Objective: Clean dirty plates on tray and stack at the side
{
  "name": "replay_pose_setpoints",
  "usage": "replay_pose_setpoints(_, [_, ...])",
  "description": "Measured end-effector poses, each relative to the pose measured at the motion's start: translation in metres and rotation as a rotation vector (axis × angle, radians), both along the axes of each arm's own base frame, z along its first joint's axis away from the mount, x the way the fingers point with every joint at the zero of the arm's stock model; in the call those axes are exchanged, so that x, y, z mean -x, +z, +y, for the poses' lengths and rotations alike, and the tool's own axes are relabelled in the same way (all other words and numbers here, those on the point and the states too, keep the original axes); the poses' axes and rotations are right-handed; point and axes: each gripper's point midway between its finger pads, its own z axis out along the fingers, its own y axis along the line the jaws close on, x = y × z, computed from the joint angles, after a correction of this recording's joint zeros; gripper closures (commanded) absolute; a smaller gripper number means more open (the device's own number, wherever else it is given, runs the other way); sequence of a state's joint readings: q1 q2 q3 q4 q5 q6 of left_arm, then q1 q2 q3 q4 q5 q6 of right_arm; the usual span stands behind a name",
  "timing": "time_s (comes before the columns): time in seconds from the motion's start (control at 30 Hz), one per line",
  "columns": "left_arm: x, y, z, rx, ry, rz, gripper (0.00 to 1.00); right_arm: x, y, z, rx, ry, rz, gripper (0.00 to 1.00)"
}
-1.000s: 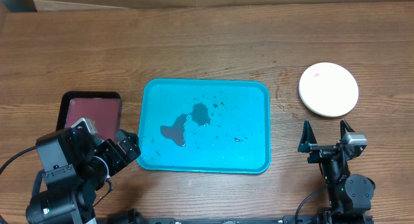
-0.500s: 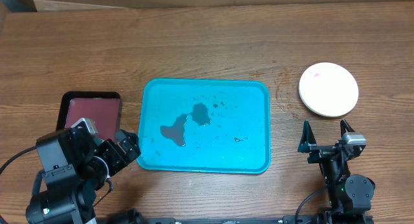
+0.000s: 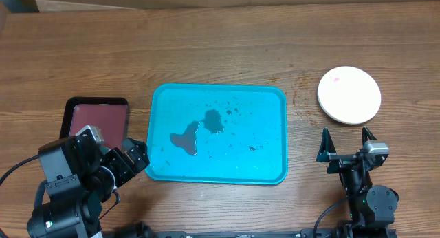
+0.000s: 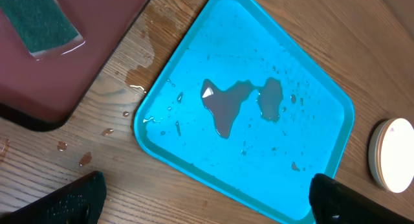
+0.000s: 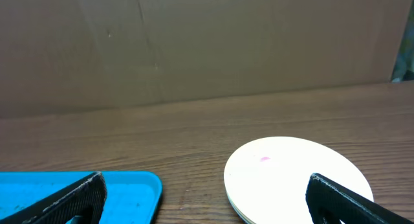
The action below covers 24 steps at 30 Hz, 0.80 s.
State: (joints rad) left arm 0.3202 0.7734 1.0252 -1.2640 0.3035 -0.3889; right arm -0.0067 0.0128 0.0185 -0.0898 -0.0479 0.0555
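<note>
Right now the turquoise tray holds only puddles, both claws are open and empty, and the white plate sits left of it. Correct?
No: the overhead view shows the white plate right of the tray, not left. The tray holds only puddles; left claw and right claw are open and empty.

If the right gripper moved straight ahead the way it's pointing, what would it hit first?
Probably the brown panel at the back, directly ahead of the right gripper; only the white plate and bare table show below its path. It travels above the plate's rim, so it would pass over.
</note>
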Motion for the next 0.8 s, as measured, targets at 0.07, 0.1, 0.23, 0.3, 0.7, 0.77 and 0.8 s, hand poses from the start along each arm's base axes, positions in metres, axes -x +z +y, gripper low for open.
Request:
replay_pose_setpoints(0.07, [0.002, -0.001, -0.001, 0.004, 0.0, 0.011, 0.0, 0.0, 0.0, 0.0, 0.0, 0.0, -0.001, 0.0])
replay_pose_setpoints(0.1, [0.004, -0.003, -0.001, 0.007, 0.0, 0.02, 0.0, 0.0, 0.0, 0.0, 0.0, 0.0, -0.001, 0.0])
replay_pose_setpoints(0.23, [0.006, -0.004, -0.002, 0.01, 0.0, 0.028, 0.0, 0.0, 0.0, 0.0, 0.0, 0.0, -0.001, 0.0])
replay_pose_setpoints(0.3, [0.007, -0.005, -0.002, 0.009, -0.004, 0.033, 0.0, 0.0, 0.0, 0.0, 0.001, 0.0, -0.001, 0.0])
replay_pose_setpoints(0.7, [-0.03, -0.027, -0.033, -0.146, -0.28, -0.327, 0.0, 0.0, 0.0, 0.0, 0.001, 0.0, -0.001, 0.0])
replay_pose_setpoints(0.77, [-0.039, -0.025, -0.041, -0.174, -0.319, -0.448, 0.0, 0.0, 0.0, 0.0, 0.0, 0.0, -0.001, 0.0])
replay_pose_setpoints(0.8, [-0.042, -0.023, -0.044, -0.186, -0.334, -0.505, 0.0, 0.0, 0.0, 0.0, 0.0, 0.0, 0.0, 0.0])
